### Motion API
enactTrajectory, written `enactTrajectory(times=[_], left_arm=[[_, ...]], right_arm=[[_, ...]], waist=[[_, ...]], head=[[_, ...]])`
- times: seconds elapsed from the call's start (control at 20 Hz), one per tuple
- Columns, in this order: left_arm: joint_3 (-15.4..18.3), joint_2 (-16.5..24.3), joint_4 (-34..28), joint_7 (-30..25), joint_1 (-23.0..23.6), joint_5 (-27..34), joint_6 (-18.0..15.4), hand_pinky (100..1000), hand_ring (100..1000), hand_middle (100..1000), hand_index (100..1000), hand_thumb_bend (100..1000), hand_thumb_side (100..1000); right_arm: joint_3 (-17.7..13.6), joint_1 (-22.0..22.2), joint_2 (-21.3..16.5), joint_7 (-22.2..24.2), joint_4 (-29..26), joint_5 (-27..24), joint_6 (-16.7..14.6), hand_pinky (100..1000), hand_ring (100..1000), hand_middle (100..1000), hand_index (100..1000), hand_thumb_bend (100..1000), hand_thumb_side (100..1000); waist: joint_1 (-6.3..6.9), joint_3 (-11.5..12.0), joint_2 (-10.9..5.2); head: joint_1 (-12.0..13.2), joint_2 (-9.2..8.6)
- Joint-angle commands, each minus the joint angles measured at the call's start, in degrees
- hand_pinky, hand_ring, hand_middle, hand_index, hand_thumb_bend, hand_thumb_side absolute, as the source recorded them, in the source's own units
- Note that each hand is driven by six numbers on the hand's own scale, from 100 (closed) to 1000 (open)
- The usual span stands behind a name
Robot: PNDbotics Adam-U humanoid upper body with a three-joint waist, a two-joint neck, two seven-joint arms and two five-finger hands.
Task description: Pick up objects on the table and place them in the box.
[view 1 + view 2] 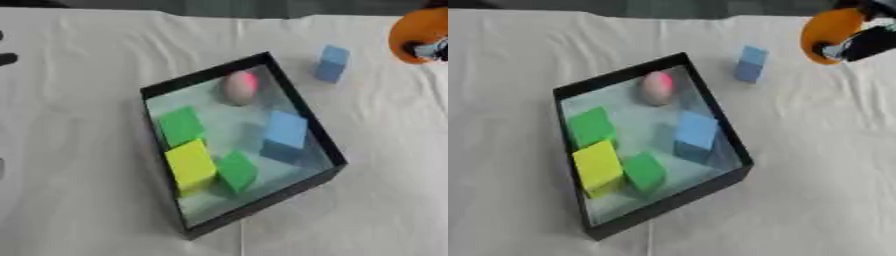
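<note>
A black box (pixel 210 74) sits askew in the middle of the white cloth. Inside it lie a pink and white egg-shaped thing (pixel 240 86), a blue block (pixel 285 131), a yellow block (pixel 190 164) and two green blocks (pixel 181 126) (pixel 236 171). Another blue block (pixel 332 64) stands on the cloth just beyond the box's far right corner. At the upper right, my right hand (pixel 870 42) is curled round a round orange object (pixel 829 30), held above the cloth to the right of that blue block. Most of the hand is cut off by the edge. Whether any of my left hand shows, I cannot tell.
White cloth (pixel 79 150) covers the table on all sides of the box. Two small dark shapes (pixel 7 59) show at the far left edge; I cannot make out what they are. The table's far edge runs along the top.
</note>
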Motion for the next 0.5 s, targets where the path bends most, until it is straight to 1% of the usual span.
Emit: enactTrajectory(times=[0.05, 0.2, 0.3, 0.4, 0.5], left_arm=[[0.3, 1.6, -1.0, -0.1, -0.2, 0.2, -0.2, 635, 734, 731, 815, 378, 723], [0.2, 1.8, -1.0, -0.2, -0.2, 0.1, -0.3, 635, 734, 731, 814, 380, 720], [0.2, 1.9, -1.0, -0.3, -0.3, 0.2, -0.5, 635, 735, 731, 814, 381, 717], [0.2, 1.9, -1.0, -0.4, -0.3, 0.2, -0.6, 635, 734, 731, 814, 381, 715], [0.2, 1.9, -1.0, -0.4, -0.3, 0.2, -0.9, 634, 734, 731, 813, 383, 712]], right_arm=[[0.1, 0.0, -5.8, 0.9, -12.1, -2.9, 1.6, 720, 637, 550, 714, 442, 412], [1.3, -0.2, -7.3, 2.7, -22.1, -4.5, 4.1, 720, 635, 552, 713, 443, 438], [2.8, -1.6, -6.9, 4.7, -26.4, -5.2, 5.8, 720, 638, 552, 713, 444, 448], [5.2, -4.2, -5.1, 7.0, -28.2, -6.0, 7.0, 718, 638, 551, 712, 445, 448], [8.2, -7.5, -2.8, 9.3, -28.6, -5.9, 8.0, 716, 640, 552, 712, 445, 457]], waist=[[-0.15, -0.1, -2.11], [-0.36, -0.1, -2.52], [-0.40, 0.1, -2.80], [-0.32, 0.3, -3.03], [-0.23, 0.4, -3.23]], head=[[0.5, 0.25], [0.6, 0.49], [0.4, 0.60], [0.3, 0.67], [0.2, 0.95]])
